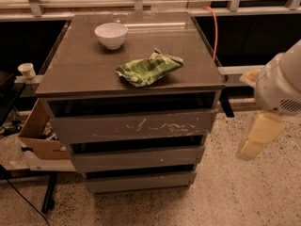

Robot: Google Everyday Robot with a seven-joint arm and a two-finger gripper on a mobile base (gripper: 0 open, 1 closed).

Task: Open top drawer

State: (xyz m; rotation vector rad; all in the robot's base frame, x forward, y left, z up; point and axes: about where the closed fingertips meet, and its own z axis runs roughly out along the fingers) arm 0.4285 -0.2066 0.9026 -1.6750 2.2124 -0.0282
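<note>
The top drawer point(134, 125) is the tallest of three grey-brown handleless fronts on a low cabinet, with pale scratch marks across its centre-right. A dark gap shows between it and the cabinet top. Its front lines up roughly with the two narrower fronts below it. My gripper point(257, 138) hangs at the right edge of the camera view, below a white arm housing point(282, 81). It is well to the right of the cabinet, a little above the height of the cabinet top, and touches nothing.
On the cabinet top point(80, 69) stand a white bowl point(111, 34) at the back left and a crumpled green bag point(148, 68) near the middle. A cardboard box point(40, 135) and a paper cup point(27, 71) are to the left. An orange cable point(215, 29) runs behind. The floor is speckled.
</note>
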